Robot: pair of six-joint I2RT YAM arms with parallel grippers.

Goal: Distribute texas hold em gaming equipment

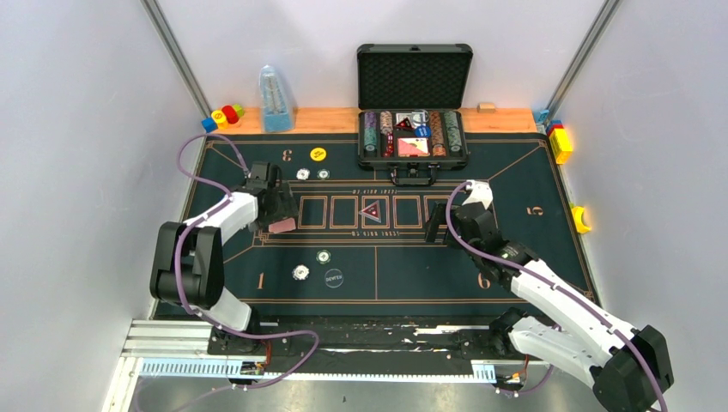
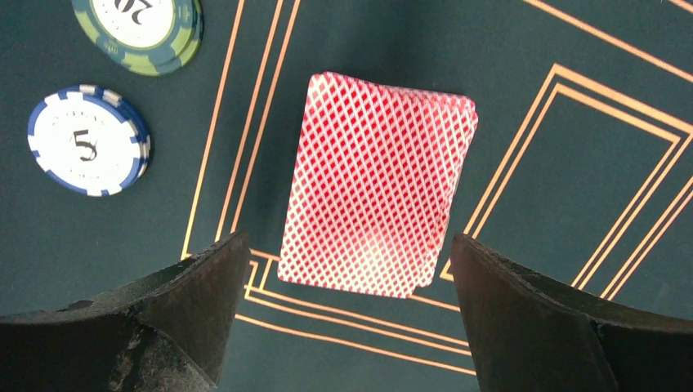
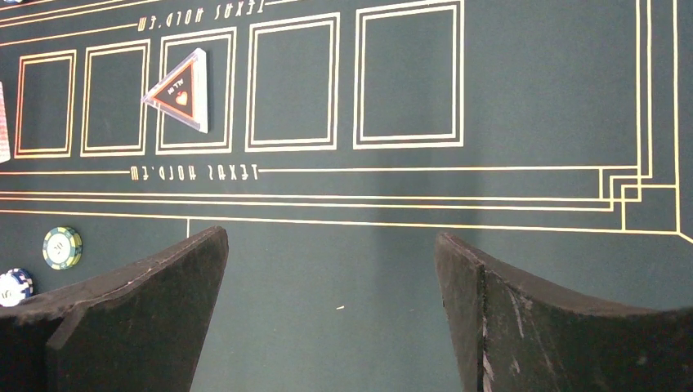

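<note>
A stack of red-backed playing cards [image 2: 380, 184] lies on the green mat, seen in the top view [image 1: 282, 226] left of the row of card boxes. My left gripper [image 2: 347, 261] hovers over its near end, open, touching nothing. A blue-and-white chip [image 2: 88, 140] and a green chip [image 2: 139, 33] lie to the left of the cards. My right gripper [image 3: 331, 253] is open over bare mat [image 1: 438, 221], empty. A clear triangular marker [image 3: 181, 88] sits in the middle box. A green chip [image 1: 323, 256], a white chip [image 1: 300, 272] and a dark dealer disc [image 1: 334, 277] lie near seat 1.
An open black case [image 1: 415, 112] with rows of chips and cards stands at the mat's far edge. A yellow disc [image 1: 318, 154] lies near seat 3. Toy blocks [image 1: 221, 116] and a clear blue bottle [image 1: 275, 99] stand at the back left, more blocks [image 1: 560, 142] at the right.
</note>
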